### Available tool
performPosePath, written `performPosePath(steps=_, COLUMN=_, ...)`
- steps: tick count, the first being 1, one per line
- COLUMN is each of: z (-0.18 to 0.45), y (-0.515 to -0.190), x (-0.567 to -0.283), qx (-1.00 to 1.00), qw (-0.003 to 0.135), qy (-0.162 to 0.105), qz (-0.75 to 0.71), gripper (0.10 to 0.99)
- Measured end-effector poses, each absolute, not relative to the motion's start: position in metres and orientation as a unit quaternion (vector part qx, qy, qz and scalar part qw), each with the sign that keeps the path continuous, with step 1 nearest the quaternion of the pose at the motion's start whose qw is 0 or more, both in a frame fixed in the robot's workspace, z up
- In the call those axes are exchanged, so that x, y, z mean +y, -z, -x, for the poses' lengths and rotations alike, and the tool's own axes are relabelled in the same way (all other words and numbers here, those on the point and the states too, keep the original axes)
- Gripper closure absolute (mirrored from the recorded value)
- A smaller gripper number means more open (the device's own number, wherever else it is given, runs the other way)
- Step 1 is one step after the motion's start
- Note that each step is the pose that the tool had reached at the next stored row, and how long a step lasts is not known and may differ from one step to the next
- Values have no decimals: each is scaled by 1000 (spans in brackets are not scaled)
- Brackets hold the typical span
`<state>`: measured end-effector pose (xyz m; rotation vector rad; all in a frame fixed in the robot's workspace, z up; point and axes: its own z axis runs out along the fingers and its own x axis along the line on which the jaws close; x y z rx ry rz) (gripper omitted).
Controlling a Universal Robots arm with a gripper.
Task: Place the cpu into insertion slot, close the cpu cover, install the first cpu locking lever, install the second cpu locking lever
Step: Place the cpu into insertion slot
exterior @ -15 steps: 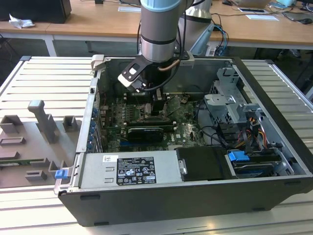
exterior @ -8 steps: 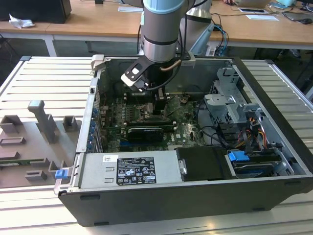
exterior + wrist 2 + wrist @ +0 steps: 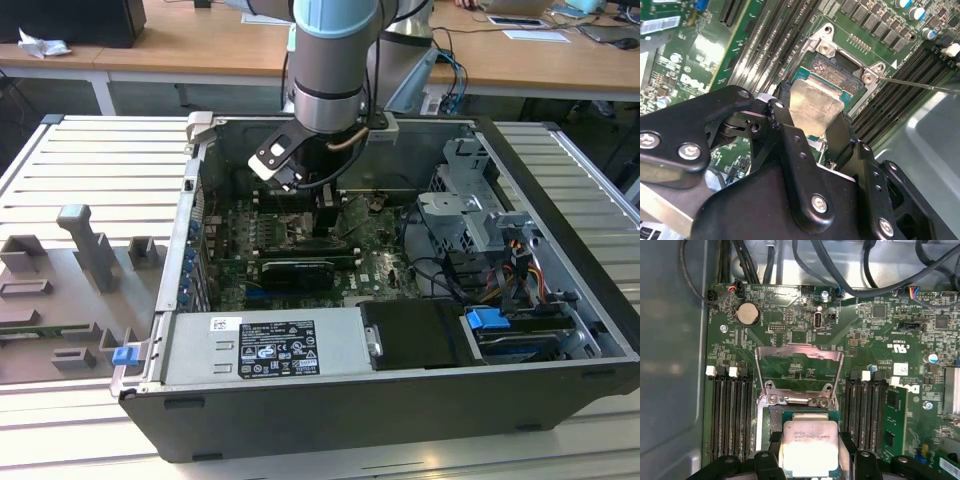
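My gripper (image 3: 325, 215) is low inside the open computer case, over the green motherboard. It is shut on the cpu (image 3: 810, 447), a pale silvery square chip pinched between the two black fingers (image 3: 782, 97). The cpu (image 3: 815, 102) hangs tilted just over the insertion slot (image 3: 840, 67), a dark square socket with a silvery rim. Whether the chip touches the socket I cannot tell. The cpu cover (image 3: 799, 365), a thin metal frame with a large window, stands flipped open beside the insertion slot (image 3: 771, 422). A thin locking lever (image 3: 920, 84) sticks out sideways, unlatched.
Long black memory slots (image 3: 730, 415) flank the socket on both sides. A black card (image 3: 300, 270), the power supply (image 3: 270, 345), the drive cage (image 3: 470, 205) and loose cables (image 3: 840, 270) crowd the case. A grey fixture board (image 3: 70, 290) lies at the exterior view's left.
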<state>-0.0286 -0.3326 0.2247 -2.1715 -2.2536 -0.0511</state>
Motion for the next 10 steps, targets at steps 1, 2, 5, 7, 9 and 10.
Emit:
performPosePath(steps=1, z=29, y=-224, x=-331, qx=-720, qw=6, qy=16, qz=694, gripper=561)
performPosePath(steps=2, z=29, y=-223, x=-330, qx=-720, qw=6, qy=16, qz=694, gripper=561)
performPosePath(steps=5, z=29, y=-220, x=-329, qx=-709, qw=6, qy=16, qz=705, gripper=561)
performPosePath(steps=7, z=31, y=-218, x=-329, qx=-707, qw=5, qy=16, qz=707, gripper=561)
performPosePath(steps=9, z=35, y=-215, x=-327, qx=-707, qw=5, qy=16, qz=707, gripper=561)
performPosePath(steps=10, z=35, y=-214, x=-326, qx=-707, qw=5, qy=16, qz=707, gripper=561)
